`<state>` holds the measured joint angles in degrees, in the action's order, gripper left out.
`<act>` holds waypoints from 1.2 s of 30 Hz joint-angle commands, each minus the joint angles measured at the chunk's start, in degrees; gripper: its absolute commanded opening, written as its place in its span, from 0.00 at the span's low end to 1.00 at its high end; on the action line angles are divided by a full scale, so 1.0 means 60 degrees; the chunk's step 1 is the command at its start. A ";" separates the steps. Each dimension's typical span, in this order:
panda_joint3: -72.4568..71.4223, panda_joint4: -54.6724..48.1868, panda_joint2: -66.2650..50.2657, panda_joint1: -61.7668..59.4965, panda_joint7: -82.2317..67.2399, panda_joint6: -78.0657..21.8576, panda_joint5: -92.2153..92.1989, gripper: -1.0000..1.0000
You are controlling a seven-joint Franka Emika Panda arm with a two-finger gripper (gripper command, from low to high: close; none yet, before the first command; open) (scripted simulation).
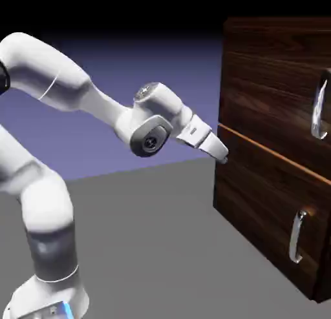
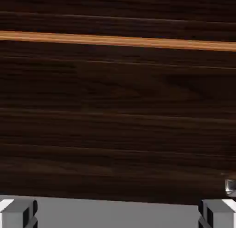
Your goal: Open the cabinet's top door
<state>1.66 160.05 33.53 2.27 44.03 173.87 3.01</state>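
My gripper (image 2: pixel 119 214) stands with fingers wide apart and nothing between them, near the cabinet (image 1: pixel 268 111), whose closed top door (image 1: pixel 275 85) bears its handle (image 1: pixel 319 104) toward three o'clock in the exterior view.

In the exterior view, the top door (image 1: pixel 271 98) lies above the lower panel (image 1: pixel 265 195).

Ext. view's R edge cuts off the cabinet (image 1: pixel 271 163); hand view's R edge crops a handle (image 2: pixel 231 187).
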 commanded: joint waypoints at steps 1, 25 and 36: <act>0.0230 -0.0132 0.0120 0.0219 0.0218 -0.0019 0.0416 0.50; 0.5732 -0.3294 0.3003 0.5465 0.5438 -0.0478 1.0383 0.50; 0.8255 -0.4744 0.4324 0.7870 0.7831 -0.0688 1.4951 0.50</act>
<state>51.18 131.58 59.47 49.48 91.01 169.74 92.71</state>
